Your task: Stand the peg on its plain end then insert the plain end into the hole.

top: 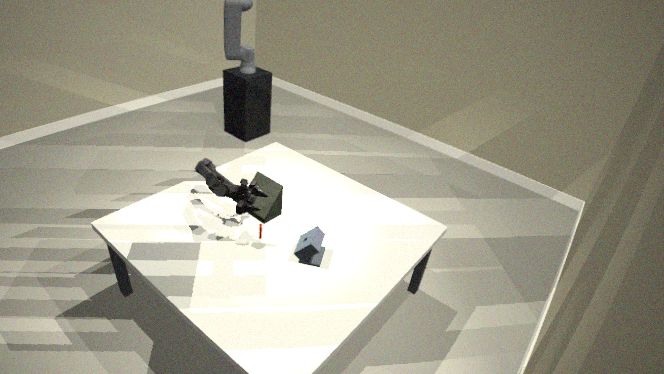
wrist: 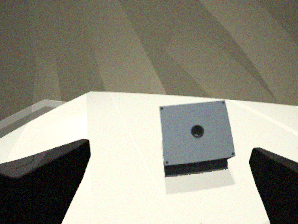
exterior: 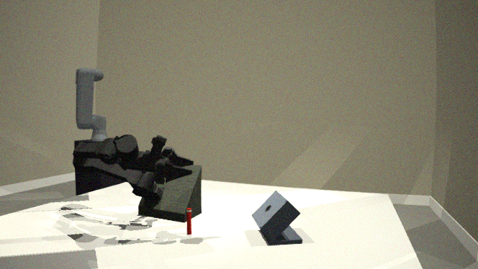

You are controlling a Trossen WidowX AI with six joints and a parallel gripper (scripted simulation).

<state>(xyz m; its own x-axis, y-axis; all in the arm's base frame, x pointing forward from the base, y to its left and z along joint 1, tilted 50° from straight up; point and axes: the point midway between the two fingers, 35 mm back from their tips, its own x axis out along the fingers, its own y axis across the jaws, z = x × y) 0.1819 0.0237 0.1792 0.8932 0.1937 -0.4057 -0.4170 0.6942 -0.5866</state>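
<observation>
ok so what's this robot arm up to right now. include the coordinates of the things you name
Nothing is in the open gripper [top: 261,200] [exterior: 193,167] [wrist: 170,152]. The red peg [top: 260,231] [exterior: 189,222] stands upright on the table, white band at the top. It still has to be picked up and pushed into the hole [top: 305,239] [exterior: 268,208] [wrist: 197,131] in the sloped panel [top: 311,244] [exterior: 276,212] [wrist: 180,135].
</observation>
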